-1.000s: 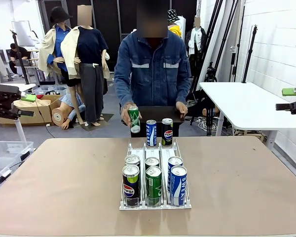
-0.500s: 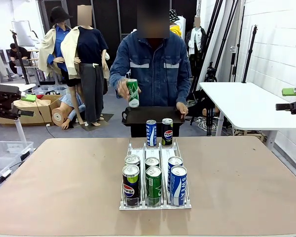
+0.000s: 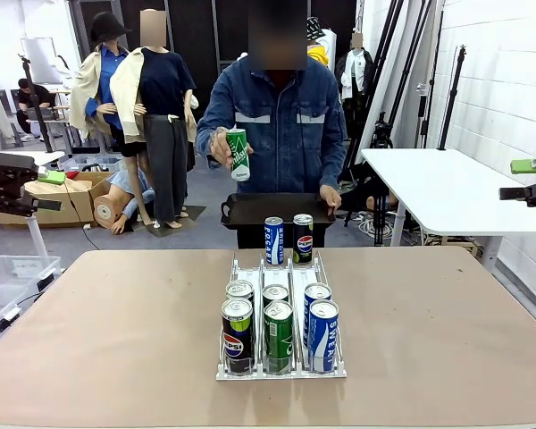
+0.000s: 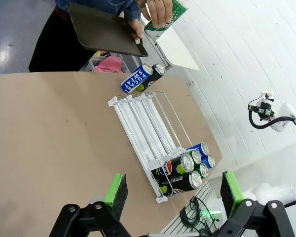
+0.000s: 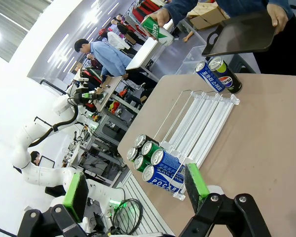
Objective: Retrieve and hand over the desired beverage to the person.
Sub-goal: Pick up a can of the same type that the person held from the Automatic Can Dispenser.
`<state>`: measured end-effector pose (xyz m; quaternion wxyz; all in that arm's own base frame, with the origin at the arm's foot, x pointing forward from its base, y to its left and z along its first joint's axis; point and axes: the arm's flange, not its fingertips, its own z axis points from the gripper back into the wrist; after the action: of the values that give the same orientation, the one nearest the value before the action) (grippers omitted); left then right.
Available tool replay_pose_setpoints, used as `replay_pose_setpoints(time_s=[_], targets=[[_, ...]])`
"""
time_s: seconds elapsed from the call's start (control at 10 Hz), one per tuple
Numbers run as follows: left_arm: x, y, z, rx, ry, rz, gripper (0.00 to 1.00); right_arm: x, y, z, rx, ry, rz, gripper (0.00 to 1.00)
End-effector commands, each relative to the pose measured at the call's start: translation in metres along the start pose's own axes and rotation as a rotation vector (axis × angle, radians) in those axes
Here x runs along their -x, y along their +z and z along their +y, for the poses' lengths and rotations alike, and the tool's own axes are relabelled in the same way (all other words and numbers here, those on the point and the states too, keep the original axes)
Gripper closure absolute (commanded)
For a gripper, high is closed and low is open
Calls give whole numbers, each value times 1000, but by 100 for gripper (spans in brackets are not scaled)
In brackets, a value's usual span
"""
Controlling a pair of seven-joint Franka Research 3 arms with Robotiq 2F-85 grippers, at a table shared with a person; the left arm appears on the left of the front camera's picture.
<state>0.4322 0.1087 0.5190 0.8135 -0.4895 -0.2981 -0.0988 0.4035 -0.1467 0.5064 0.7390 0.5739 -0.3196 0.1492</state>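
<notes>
The left gripper (image 4: 173, 197) hangs off toward nine o'clock, fingers spread wide and empty. At twelve o'clock the person (image 3: 286, 125) holds a green can (image 3: 238, 154) at chest height in one hand (image 3: 220, 147), its brand hard to read, above a black tray (image 3: 277, 210). At three o'clock the right gripper (image 5: 135, 193) gapes equally empty.
</notes>
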Motion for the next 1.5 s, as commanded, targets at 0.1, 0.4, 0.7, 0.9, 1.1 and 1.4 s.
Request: replay_pose_setpoints(time_s=[0.1, 0.4, 0.7, 0.9, 1.1, 1.4], targets=[[0, 1, -1, -3, -5, -15, 0, 0, 0, 0, -14, 1, -3, 0], [0, 1, -1, -3, -5, -15, 0, 0, 0, 0, -14, 1, -3, 0], [0, 1, -1, -3, -5, -15, 0, 0, 0, 0, -14, 1, -3, 0], [0, 1, -1, -3, -5, -15, 0, 0, 0, 0, -14, 1, -3, 0], [0, 1, -1, -3, -5, -15, 0, 0, 0, 0, -14, 1, -3, 0], [0, 1, -1, -3, -5, -15, 0, 0, 0, 0, -14, 1, -3, 0]])
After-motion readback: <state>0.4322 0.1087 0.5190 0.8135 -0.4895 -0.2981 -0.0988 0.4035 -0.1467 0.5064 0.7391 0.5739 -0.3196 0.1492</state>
